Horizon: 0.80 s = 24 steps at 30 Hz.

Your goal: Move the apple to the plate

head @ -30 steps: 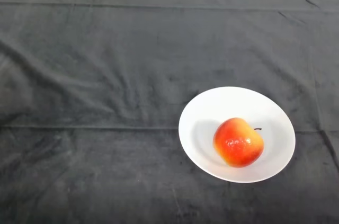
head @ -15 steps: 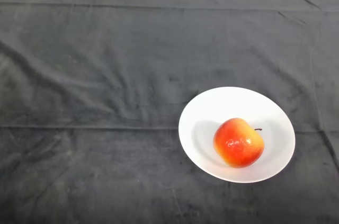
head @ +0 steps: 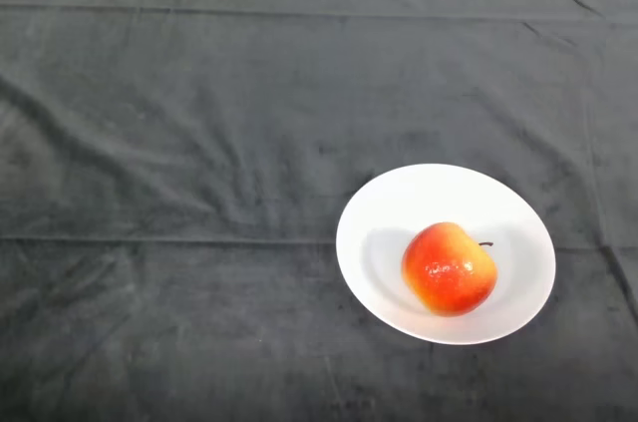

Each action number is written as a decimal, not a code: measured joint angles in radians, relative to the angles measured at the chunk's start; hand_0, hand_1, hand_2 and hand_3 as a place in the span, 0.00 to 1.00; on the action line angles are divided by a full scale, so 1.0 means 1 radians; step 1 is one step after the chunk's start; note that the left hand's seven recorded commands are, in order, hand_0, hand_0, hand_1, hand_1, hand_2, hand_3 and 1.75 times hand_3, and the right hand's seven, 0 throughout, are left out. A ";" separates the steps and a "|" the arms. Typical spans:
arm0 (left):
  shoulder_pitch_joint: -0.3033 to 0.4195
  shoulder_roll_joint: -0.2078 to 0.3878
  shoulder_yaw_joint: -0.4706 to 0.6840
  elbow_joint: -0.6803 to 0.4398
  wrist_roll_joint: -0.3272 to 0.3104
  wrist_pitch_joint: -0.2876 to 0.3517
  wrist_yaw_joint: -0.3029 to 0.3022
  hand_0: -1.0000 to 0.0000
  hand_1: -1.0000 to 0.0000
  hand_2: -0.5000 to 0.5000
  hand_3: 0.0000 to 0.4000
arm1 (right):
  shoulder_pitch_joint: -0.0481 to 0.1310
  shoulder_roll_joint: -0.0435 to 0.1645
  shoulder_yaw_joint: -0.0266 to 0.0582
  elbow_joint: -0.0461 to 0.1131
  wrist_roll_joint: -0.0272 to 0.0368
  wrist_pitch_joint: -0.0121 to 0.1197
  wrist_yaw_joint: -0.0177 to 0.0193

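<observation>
Where my dark, creased cloth (head: 199, 143) covers the table, the white plate (head: 399, 205) carries the red-yellow apple (head: 449, 267), lying near plate centre.

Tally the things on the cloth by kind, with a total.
apple: 1, lying in the plate
plate: 1, white
Total: 2, both on the dark cloth
</observation>
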 measured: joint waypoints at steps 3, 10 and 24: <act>0.000 0.000 0.002 0.000 -0.001 0.000 -0.007 1.00 1.00 0.50 0.00 | 0.000 0.000 0.0000 0.000 0.0000 0.000 0.0000; 0.000 0.000 0.007 0.000 -0.001 0.000 -0.020 1.00 1.00 0.50 0.00 | 0.000 0.000 0.0001 0.000 0.0000 0.000 0.0000; 0.000 0.000 0.035 0.000 -0.001 0.000 -0.047 1.00 1.00 0.50 0.00 | 0.000 0.000 0.0001 0.000 0.0000 0.000 0.0000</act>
